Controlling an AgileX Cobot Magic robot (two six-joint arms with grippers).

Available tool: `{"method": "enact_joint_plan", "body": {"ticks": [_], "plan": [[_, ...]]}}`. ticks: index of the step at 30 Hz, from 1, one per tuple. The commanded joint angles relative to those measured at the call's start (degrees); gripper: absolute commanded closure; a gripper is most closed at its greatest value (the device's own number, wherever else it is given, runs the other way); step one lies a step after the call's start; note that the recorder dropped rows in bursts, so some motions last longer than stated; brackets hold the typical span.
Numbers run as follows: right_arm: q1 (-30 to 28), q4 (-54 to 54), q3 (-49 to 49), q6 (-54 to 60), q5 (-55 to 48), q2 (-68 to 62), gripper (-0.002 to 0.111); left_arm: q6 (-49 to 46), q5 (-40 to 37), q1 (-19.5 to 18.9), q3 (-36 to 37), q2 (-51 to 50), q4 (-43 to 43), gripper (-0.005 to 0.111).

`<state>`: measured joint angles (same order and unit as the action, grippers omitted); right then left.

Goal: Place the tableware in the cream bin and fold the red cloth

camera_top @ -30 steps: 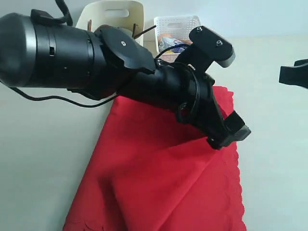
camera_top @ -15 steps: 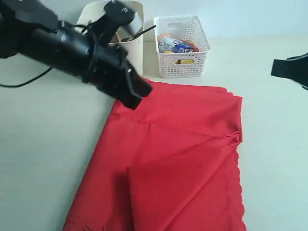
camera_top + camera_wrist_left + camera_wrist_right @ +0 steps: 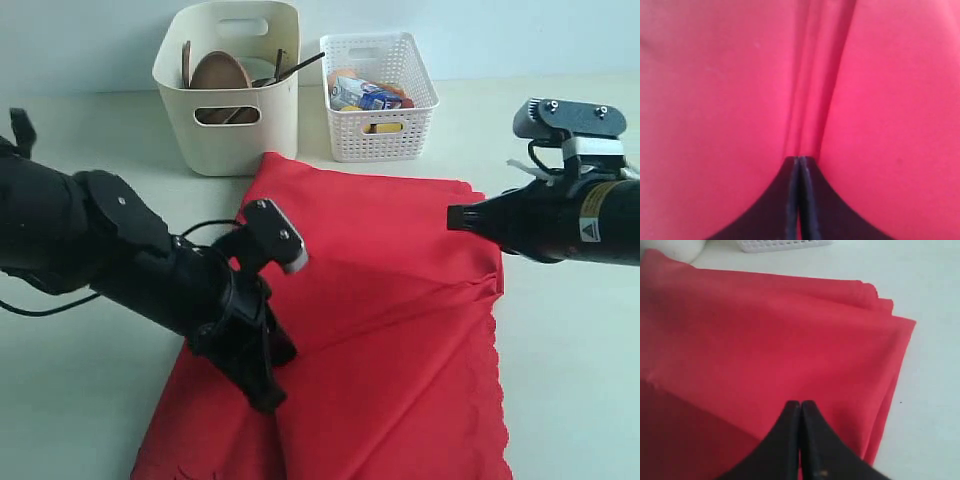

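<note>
The red cloth (image 3: 400,300) lies spread in front of the bins, partly folded over itself, with its scalloped edge on the right. My left gripper (image 3: 268,398) is low on the cloth's near left part. In the left wrist view its jaws (image 3: 798,160) are shut, with a raised pleat of red cloth (image 3: 715,75) running from the tips. My right gripper (image 3: 452,216) hovers shut over the cloth's right side (image 3: 765,330), holding nothing (image 3: 800,403). The cream bin (image 3: 228,125) holds the brown plate (image 3: 220,72) and the chopsticks (image 3: 300,67). The bowl, cup, spoon and knife are hidden.
A white lattice basket (image 3: 378,110) with food items and a blue-white carton (image 3: 365,93) stands right of the cream bin. Pale tabletop (image 3: 90,400) surrounds the cloth. The left arm's bulk lies across the table's left side.
My left arm swung from the back by the bin down to the cloth's near left. My right arm came in from the right edge over the cloth. The cloth's far left corner shifted.
</note>
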<state>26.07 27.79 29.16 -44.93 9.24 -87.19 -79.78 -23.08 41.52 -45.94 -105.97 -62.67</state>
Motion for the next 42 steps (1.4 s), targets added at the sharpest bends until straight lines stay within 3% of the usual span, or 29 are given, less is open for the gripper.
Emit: {"method": "enact_joint_plan", "body": {"ticks": [1, 5, 10, 13, 21, 24, 30, 34, 42], "plan": [[-0.1, 0.5, 0.0, 1.7, 1.3, 0.6, 0.108, -5.4, -5.1, 4.7, 0.0, -1.1, -5.7, 0.105], [-0.1, 0.0, 2.5, 3.6, -4.5, 4.3, 0.108, -9.9, -11.2, 11.4, -2.2, 1.7, -9.6, 0.105], [-0.1, 1.6, 7.2, 4.7, -19.0, 9.0, 0.108, -10.0, -7.8, 18.1, -4.1, 8.5, -8.5, 0.105], [-0.1, 1.9, 7.8, 4.7, -21.0, 11.4, 0.108, -7.2, -1.4, 18.5, -2.8, 12.4, -6.5, 0.105], [-0.1, 1.9, 7.8, 4.7, -20.9, 12.1, 0.108, -1.3, 14.6, 12.9, 6.0, 14.2, -3.6, 0.105], [-0.1, 1.9, 7.8, 4.5, -19.6, 12.1, 0.108, -1.3, 14.2, 11.2, 7.1, 10.6, -3.6, 0.106], [-0.1, 1.7, 7.8, 4.5, -18.6, 12.1, 0.108, -2.4, 4.3, 11.3, 3.8, 4.2, -4.3, 0.106], [-0.1, 1.7, 7.8, 4.5, -18.6, 12.1, 0.108, -5.9, 0.9, 14.2, 0.5, 1.5, -8.1, 0.106], [-0.1, 1.7, 7.8, 4.5, -19.0, 12.1, 0.108, -8.1, -1.1, 25.5, -7.4, -1.6, -9.5, 0.106]]}}
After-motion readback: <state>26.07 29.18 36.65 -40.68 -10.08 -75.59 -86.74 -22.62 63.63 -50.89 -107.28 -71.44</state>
